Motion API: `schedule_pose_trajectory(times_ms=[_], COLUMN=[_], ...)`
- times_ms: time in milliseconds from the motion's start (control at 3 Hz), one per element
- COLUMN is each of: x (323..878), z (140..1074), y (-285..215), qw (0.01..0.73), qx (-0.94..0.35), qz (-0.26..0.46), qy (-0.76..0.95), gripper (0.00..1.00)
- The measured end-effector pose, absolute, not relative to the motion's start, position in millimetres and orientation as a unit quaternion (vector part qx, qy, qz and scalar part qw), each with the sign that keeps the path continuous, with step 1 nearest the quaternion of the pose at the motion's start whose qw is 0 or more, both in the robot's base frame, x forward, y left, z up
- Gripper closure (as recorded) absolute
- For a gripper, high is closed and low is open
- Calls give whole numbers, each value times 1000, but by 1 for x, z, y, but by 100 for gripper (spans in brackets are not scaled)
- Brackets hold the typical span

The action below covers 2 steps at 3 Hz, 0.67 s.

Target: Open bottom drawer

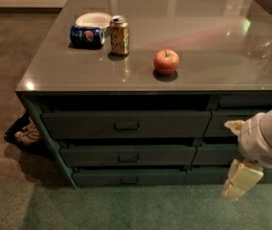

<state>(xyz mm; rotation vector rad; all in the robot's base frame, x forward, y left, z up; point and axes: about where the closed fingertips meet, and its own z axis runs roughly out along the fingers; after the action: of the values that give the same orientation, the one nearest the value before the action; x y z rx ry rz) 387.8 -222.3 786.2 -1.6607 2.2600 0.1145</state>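
Note:
The bottom drawer (129, 177) is the slimmest dark grey-green front at the foot of the left stack, with a small centre pull (129, 180). It sits shut, flush under the two taller drawers (126, 125) above it. My gripper (239, 182) hangs from the white arm (270, 138) at the lower right, in front of the right-hand stack. It is well to the right of the bottom drawer's pull and about level with it. It holds nothing.
On the counter top (208, 75) stand a red apple (166, 62), a gold can (119, 35), a blue can lying on its side (87, 36) and a white bowl (93, 19). A dark bag (23, 134) lies on the floor at the left. Green carpet (126, 207) lies in front.

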Motion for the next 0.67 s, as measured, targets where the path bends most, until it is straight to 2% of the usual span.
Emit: schedule_pose_trajectory(times_ms=[667], x=[384], z=[700], y=[-236], qw=[139], qx=[-604], qz=[29], qy=[784], gripper=[0])
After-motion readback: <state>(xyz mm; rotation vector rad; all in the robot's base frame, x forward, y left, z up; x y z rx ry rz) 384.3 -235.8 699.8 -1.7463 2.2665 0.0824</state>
